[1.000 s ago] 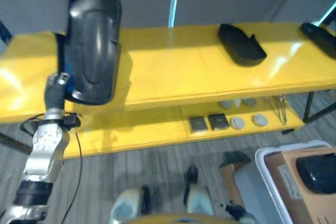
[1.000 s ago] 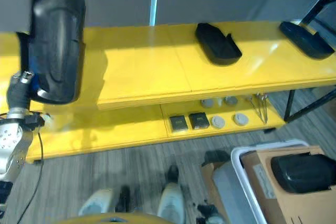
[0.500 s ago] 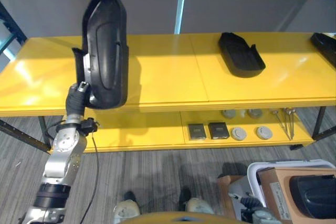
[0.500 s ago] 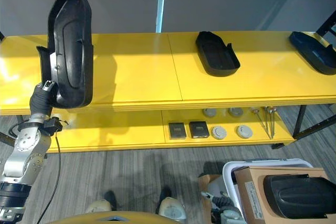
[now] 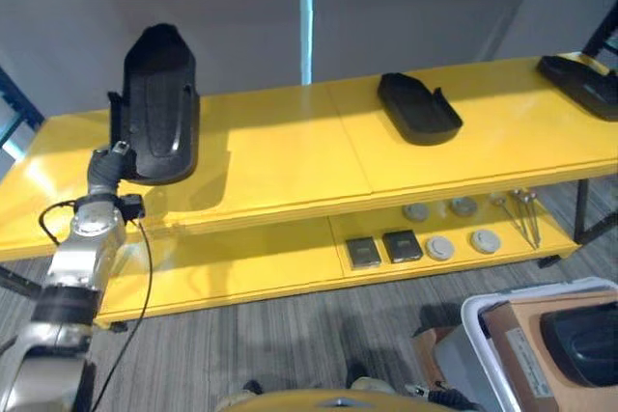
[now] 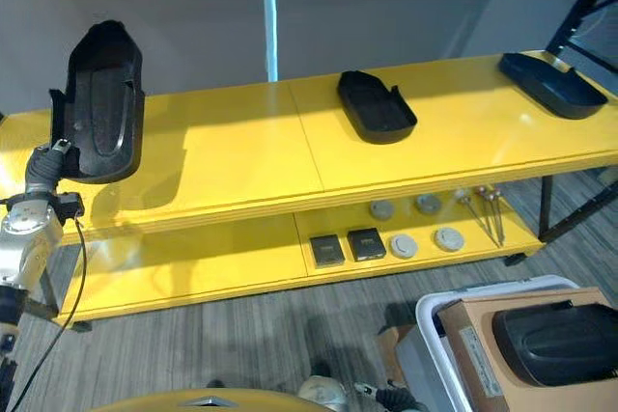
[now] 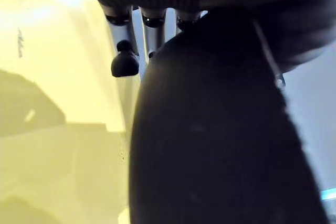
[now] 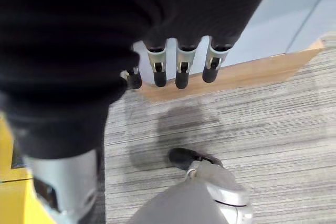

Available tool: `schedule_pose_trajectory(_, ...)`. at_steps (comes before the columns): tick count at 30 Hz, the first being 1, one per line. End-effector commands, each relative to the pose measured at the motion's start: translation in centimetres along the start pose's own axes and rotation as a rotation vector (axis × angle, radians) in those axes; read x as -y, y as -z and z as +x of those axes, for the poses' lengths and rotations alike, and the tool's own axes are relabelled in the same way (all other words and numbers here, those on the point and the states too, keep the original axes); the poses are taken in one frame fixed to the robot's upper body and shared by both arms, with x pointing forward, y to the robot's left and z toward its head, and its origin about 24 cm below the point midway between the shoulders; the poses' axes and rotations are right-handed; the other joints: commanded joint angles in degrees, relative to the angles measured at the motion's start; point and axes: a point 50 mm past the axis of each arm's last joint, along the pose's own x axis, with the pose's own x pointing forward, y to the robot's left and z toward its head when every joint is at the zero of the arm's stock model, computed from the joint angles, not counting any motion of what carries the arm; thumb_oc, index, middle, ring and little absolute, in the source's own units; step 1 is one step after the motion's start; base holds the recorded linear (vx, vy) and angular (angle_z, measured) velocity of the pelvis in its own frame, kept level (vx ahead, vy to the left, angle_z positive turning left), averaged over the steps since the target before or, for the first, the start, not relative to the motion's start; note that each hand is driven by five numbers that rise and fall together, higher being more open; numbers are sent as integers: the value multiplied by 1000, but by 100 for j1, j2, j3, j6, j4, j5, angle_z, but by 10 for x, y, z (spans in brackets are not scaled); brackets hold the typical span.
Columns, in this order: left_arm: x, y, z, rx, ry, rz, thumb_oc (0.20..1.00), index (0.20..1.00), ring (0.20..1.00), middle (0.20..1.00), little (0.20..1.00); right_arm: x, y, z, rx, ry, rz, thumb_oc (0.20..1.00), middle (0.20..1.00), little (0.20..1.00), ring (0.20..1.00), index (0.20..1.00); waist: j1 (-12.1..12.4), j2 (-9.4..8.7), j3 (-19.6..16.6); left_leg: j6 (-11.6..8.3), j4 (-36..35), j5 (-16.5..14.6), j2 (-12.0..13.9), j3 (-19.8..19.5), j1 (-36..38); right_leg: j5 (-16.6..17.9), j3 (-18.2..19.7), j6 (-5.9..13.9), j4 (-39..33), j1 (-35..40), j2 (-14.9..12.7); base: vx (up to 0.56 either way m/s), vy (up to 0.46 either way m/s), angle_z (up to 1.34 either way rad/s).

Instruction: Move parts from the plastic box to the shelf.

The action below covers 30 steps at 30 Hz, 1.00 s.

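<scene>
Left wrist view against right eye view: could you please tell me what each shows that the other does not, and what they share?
The left wrist view gives the close look: the left hand with its dark-tipped fingers curled at the edge of the held black part. The right eye view adds a second black part and a third black part lying on the top shelf, small pieces on the lower shelf, and the plastic box with another black part on cardboard. Both show the held black part and the yellow top shelf.
</scene>
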Motion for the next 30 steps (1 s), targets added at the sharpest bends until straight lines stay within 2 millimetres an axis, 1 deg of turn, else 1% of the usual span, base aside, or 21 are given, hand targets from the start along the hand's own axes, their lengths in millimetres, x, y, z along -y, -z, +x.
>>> schedule_pose_trajectory(1,-9,-47,17,93,-83,-76,200,200,200,200,200,11,-3,1,5,3,-79,1000,1000,1000,1000,1000,-158,-75,75,-62,565,-344,367,-138,-326,-276,195,498,430,-107,-399,37,-10,-21)
schedule_pose_trajectory(2,-8,-46,20,78,-88,-71,200,200,200,200,200,12,-2,1,1,4,-80,1000,1000,1000,1000,1000,-180,-75,78,-59,577,-349,370,-125,-334,-281,215,497,440,-123,-394,24,-21,-27)
schedule_pose_trajectory(3,-2,-40,25,24,-89,-79,200,200,200,200,200,14,0,1,-3,5,-87,1000,1000,1000,1000,1000,-259,-84,96,-59,619,-364,382,-98,-378,-294,276,491,462,-180,-378,9,-20,-26)
schedule_pose_trajectory(5,2,-37,27,6,-95,-62,200,200,200,200,200,15,1,1,-6,6,-89,1000,1000,1000,1000,1000,-293,-89,105,-60,629,-369,385,-83,-394,-297,303,489,461,-202,-368,11,-33,-23)
schedule_pose_trajectory(7,19,-14,30,-117,-122,20,200,200,200,200,200,14,6,1,-18,5,-87,1000,1000,1000,1000,1000,-481,-129,151,-70,673,-378,421,-5,-468,-304,440,469,416,-276,-300,37,-79,-16)
schedule_pose_trajectory(9,23,-9,31,-147,-122,30,200,200,200,200,200,12,7,1,-18,2,-95,1000,1000,1000,1000,1000,-522,-141,160,-72,689,-375,437,10,-485,-306,466,459,415,-294,-286,15,-45,-13)
schedule_pose_trajectory(12,38,4,29,-220,-116,69,200,200,200,200,200,8,5,2,-8,-8,-98,1000,1000,1000,1000,1000,-608,-182,215,-89,733,-369,473,37,-555,-305,528,438,391,-344,-251,-27,-51,-15)
schedule_pose_trajectory(13,47,13,26,-250,-129,113,200,200,200,200,200,6,3,2,2,-8,-92,1000,1000,1000,1000,1000,-641,-204,242,-100,756,-360,491,47,-594,-300,557,423,365,-362,-230,-52,-47,-7)
schedule_pose_trajectory(15,51,20,24,-279,-153,132,200,200,200,200,200,4,0,2,10,-10,-89,1000,1000,1000,1000,1000,-674,-221,257,-106,750,-349,501,50,-590,-301,582,411,356,-364,-212,-22,-21,-2)
schedule_pose_trajectory(16,51,24,23,-291,-181,166,200,200,200,200,200,2,-2,2,14,-13,-86,1000,1000,1000,1000,1000,-700,-234,254,-112,755,-344,514,65,-578,-306,598,402,344,-348,-201,0,0,0)
schedule_pose_trajectory(20,44,30,22,-314,-244,212,200,200,200,200,200,-1,0,2,7,-19,-90,1000,1000,1000,1000,1000,-746,-253,205,-124,772,-347,548,113,-520,-326,616,388,325,-284,-189,57,-20,-1)
schedule_pose_trajectory(27,31,26,26,-319,-298,239,200,200,200,200,200,-1,7,1,-6,-13,-103,1000,1000,1000,1000,1000,-787,-253,209,-142,795,-362,581,144,-510,-345,653,385,303,-266,-165,14,-4,-6)
schedule_pose_trajectory(30,27,28,26,-328,-307,219,200,200,200,200,200,0,9,1,-3,-13,-106,1000,1000,1000,1000,1000,-783,-246,199,-151,775,-362,571,137,-496,-350,666,391,271,-234,-161,1,5,-2)
